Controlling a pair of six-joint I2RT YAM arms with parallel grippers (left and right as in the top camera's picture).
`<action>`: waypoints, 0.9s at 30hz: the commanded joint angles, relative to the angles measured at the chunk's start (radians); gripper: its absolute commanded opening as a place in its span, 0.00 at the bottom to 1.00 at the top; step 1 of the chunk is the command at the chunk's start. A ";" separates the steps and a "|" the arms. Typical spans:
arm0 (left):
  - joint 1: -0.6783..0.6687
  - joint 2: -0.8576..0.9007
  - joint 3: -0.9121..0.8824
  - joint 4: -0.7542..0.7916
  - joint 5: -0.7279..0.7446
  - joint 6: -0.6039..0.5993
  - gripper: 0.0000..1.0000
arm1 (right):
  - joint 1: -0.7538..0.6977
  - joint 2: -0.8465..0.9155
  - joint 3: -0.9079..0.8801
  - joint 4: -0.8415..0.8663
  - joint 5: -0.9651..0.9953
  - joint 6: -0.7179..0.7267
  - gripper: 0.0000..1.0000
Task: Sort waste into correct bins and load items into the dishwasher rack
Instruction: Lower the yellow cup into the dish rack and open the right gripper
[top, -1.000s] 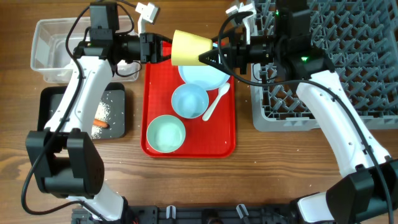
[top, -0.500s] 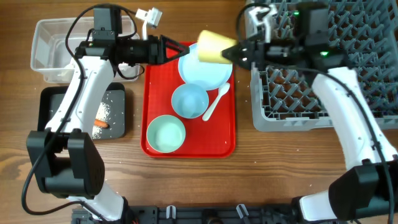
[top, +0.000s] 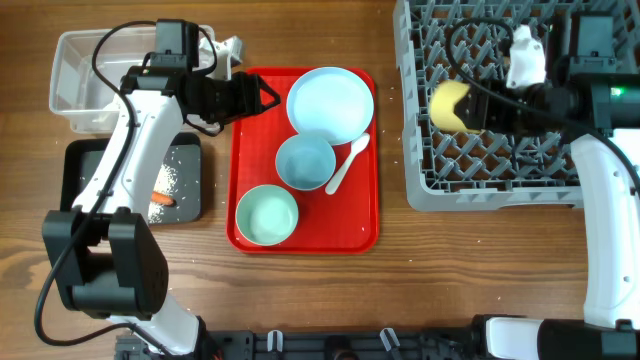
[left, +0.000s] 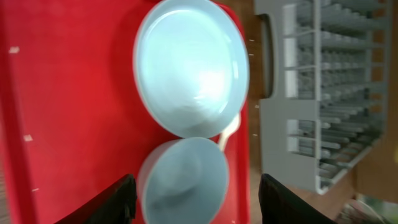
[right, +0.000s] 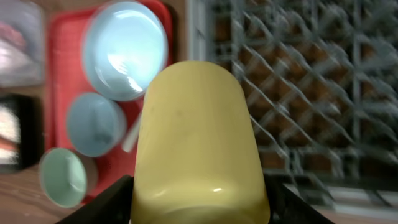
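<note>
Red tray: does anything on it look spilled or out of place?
A few white specks, maybe stray rice, lie loose on a bare part of the red tray. The plate, blue bowl, green bowl and spoon look tidy.

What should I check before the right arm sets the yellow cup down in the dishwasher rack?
1. Right gripper clamps the yellow cup: ok.
2. Cup hangs over the dishwasher rack, not the red tray: ok.
3. Cup mouth facing down: cannot tell.
4. Rack spot under the cup free: cannot tell, hidden.
5. Left gripper open, empty, away from the rack: ok.
</note>
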 joint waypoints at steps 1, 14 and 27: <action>0.000 -0.026 0.013 -0.008 -0.092 0.013 0.63 | 0.003 0.032 0.012 -0.060 0.150 0.028 0.30; 0.000 -0.026 0.013 -0.034 -0.167 0.013 0.63 | 0.148 0.273 -0.010 -0.125 0.307 0.124 0.27; 0.000 -0.026 0.013 -0.034 -0.167 0.013 0.63 | 0.154 0.347 -0.011 -0.114 0.286 0.121 0.74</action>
